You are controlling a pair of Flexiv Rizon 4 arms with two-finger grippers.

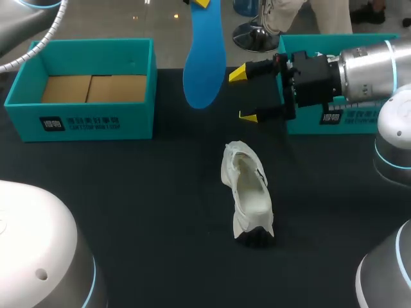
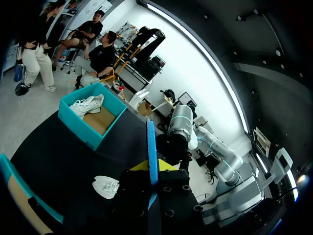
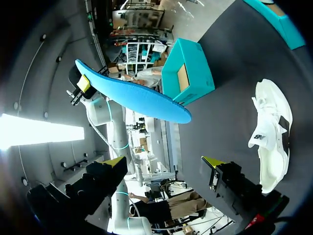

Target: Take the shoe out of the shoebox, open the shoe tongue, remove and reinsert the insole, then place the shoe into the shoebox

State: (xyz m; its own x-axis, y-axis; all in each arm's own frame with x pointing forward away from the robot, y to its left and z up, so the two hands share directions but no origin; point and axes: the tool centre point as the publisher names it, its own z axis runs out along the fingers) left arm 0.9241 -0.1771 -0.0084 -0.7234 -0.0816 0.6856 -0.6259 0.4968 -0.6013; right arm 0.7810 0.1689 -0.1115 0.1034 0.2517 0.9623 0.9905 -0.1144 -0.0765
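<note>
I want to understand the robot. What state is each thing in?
insole: held in the air by the left gripper.
left gripper: jaws shut on the insole.
right gripper: jaws open, empty.
shoe: lying on the table, outside the boxes.
left shoebox: open, empty.
right shoebox: open, another shoe inside.

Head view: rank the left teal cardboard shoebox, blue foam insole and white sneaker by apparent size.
Largest: left teal cardboard shoebox. Then blue foam insole and white sneaker look alike; the insole hangs nearer the camera, so unranked.
</note>
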